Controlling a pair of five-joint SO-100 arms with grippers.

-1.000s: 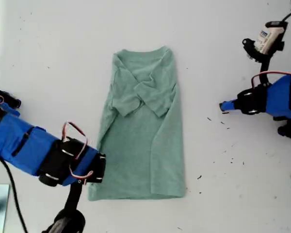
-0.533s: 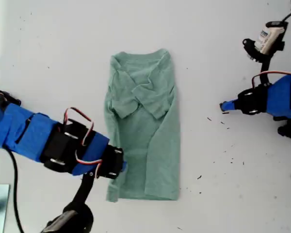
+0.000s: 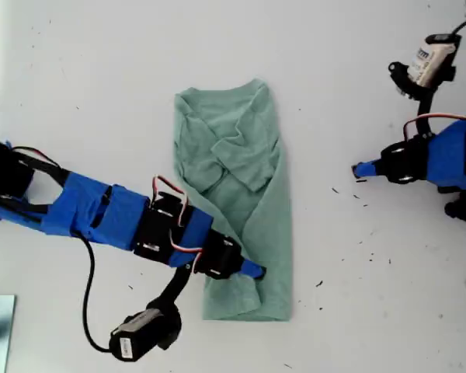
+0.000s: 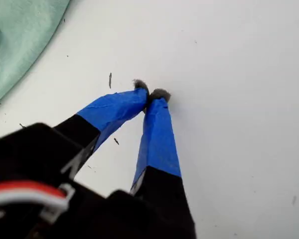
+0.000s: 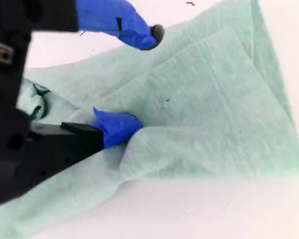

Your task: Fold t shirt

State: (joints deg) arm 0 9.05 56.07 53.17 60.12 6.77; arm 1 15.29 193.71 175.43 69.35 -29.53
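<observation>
You are looking at a white table (image 3: 101, 70) with little on it besides the work. Small dark specks (image 3: 357, 198) are scattered over the surface toward the exterior view's right, near the arm parked there. At the exterior view's upper right edge a small camera module (image 3: 429, 62) on a black bracket is sitting above that arm, and another dark camera unit (image 3: 144, 336) is hanging on a cable below the arm coming in from the exterior view's left. Nothing is lying between the cloth and the parked arm.

My first gripper (image 4: 150, 93) is hovering over bare table at the exterior view's right, well apart from the cloth; its blue-taped tips are pressed together with nothing between them. Only a corner of the green cloth is showing in its wrist view.

My second gripper (image 5: 139, 79) is reaching across the lower part of the t shirt (image 3: 237, 194) from the exterior view's left. Its jaws are standing apart: one blue finger is lying on the fabric where it is bunching up, the other is raised clear above it. You cannot tell whether that lower finger is under a layer or just on top.

The t shirt is lying in the middle of the table as a tall narrow shape, neck toward the top of the exterior view, sleeves crossed over the chest. Its lower corner on the exterior view's left is rumpled inward beneath the arm, and soft creases are running through the pale sage-green cloth.
</observation>
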